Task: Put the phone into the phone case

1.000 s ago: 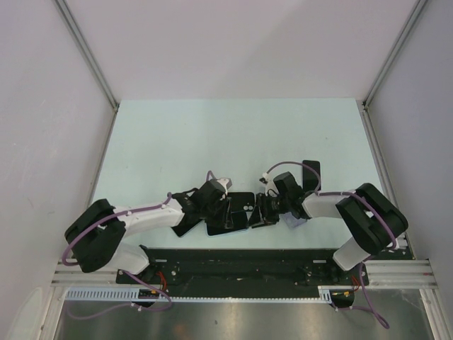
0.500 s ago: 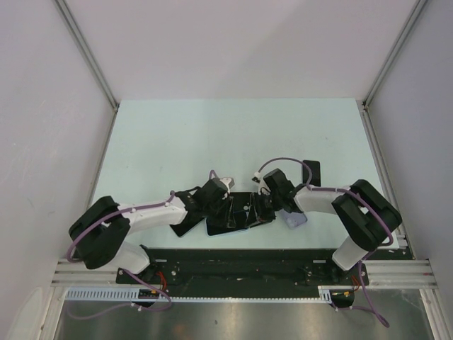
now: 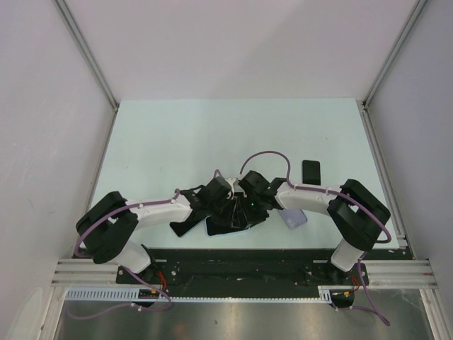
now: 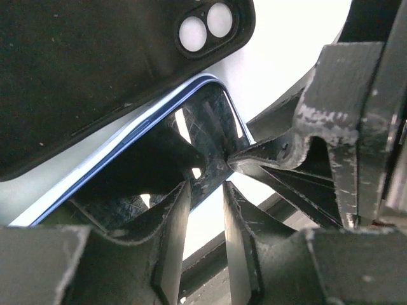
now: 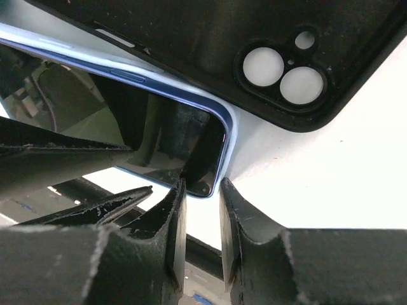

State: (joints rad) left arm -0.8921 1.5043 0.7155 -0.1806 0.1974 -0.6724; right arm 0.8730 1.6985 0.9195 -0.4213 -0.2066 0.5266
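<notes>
The phone (image 5: 172, 133) has a light blue rim and a dark, scratched screen; it lies flat on the table near its front edge (image 3: 225, 227). The black phone case (image 5: 210, 32), with two round camera holes, lies against the phone's long side, also in the left wrist view (image 4: 95, 63). My left gripper (image 4: 203, 185) and right gripper (image 5: 200, 184) meet over them at the table's middle front. Each has its jaws a narrow gap apart, with table showing through. Their tips stand at the phone's corner (image 4: 203, 127). In the top view the grippers (image 3: 228, 205) (image 3: 248, 205) hide most of the case.
A small black rectangular object (image 3: 311, 171) lies back right. A pale lilac flat piece (image 3: 296, 218) lies under the right arm. A black flat piece (image 3: 182, 227) lies under the left arm. The black rail of the arm bases (image 3: 241, 263) runs just in front of the phone.
The right gripper has turned, with its fingers staying nearly in place. The left gripper has shifted slightly right. Both arms' elbows have swung inward.
</notes>
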